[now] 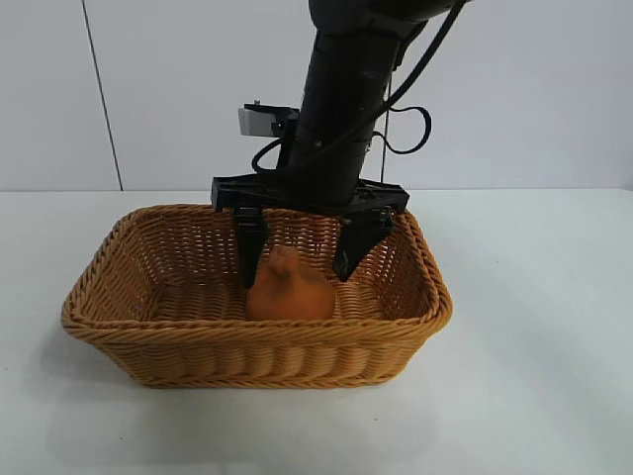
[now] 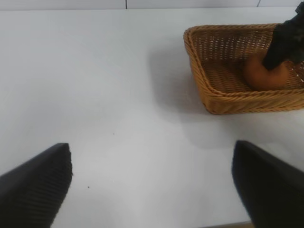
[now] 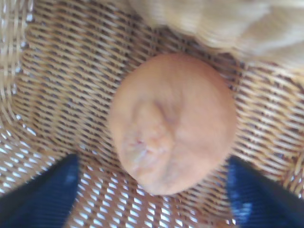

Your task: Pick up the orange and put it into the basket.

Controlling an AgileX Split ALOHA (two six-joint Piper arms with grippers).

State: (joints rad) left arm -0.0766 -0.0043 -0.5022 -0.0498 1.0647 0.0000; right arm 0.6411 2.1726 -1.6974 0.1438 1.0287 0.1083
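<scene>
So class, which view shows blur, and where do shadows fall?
Right wrist view: the braided wicker rim of the golden-tan woven basket is smeared, the dull-orange knobbly fruit soft. Left wrist view: the basket throws a faint shadow across the white table. Exterior view: a soft shadow beneath the basket.

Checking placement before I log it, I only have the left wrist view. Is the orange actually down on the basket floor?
Observer: Yes. In the right wrist view the orange lies on the weave of the basket floor.
Operator: Right gripper let go?
Observer: The exterior view shows the right gripper open, fingers either side of the orange with gaps.
Operator: Which way up is it?
Observer: Knobbly bump on top, exterior view.
Operator: Left gripper?
Observer: Left gripper is open over bare table, away from the basket.
</scene>
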